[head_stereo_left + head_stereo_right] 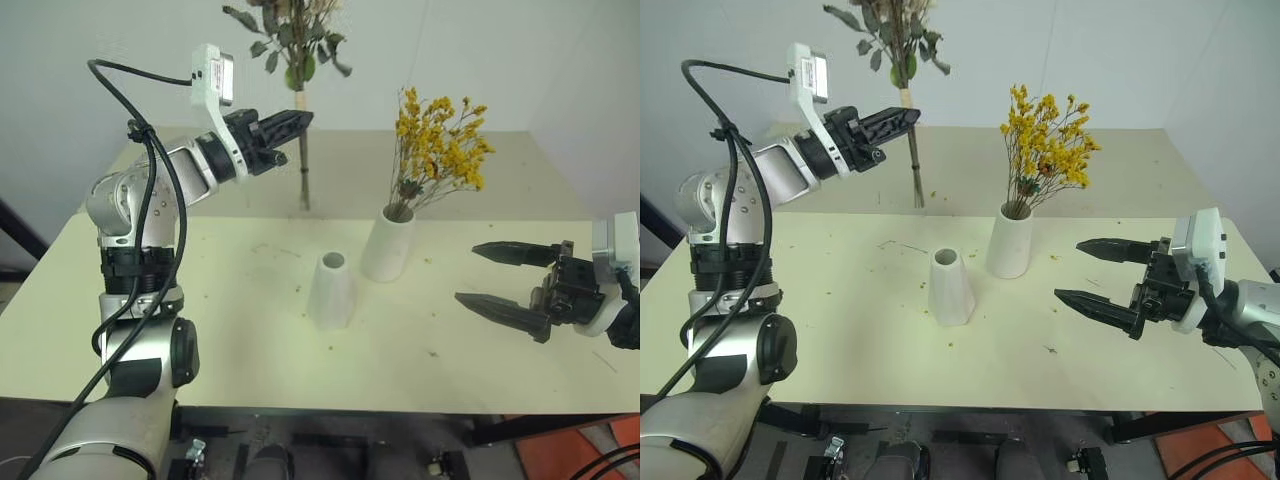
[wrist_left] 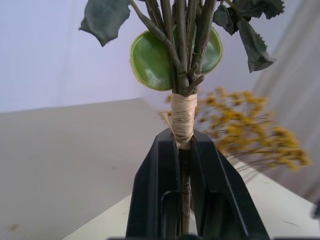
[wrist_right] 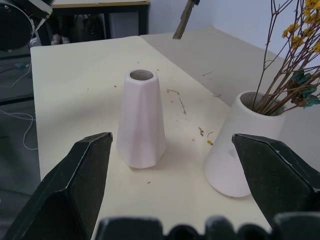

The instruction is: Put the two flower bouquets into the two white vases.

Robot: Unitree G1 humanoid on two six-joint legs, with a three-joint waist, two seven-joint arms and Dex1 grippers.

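Left gripper is raised above the far part of the table and clamped on the stems of the green bouquet, gripping just under the pale twine wrap; the wrist view shows both black fingers pressed flat against the stems. The bouquet hangs upright, leaves up near the top edge of the head views, stem ends dangling free above the tabletop, clear of both vases. Round green leaves and darker serrated ones sit just above the wrap; any blooms lie beyond the frame, so flower colour could not be confirmed. Slim vase, cone-shaped with a small mouth, stands upright near the table's centre and its mouth appears empty. Wide vase stands just beside it, further back and toward the robot's right, the two apart but close. The yellow bouquet is already seated in the wide vase, thin brown stems fanning up and leaning toward the right. Right gripper hovers over the right side of the table, roughly level, pointing toward the vases, its fingers spread wide and holding nothing. Small flecks of plant debris are scattered across the tabletop around the vases
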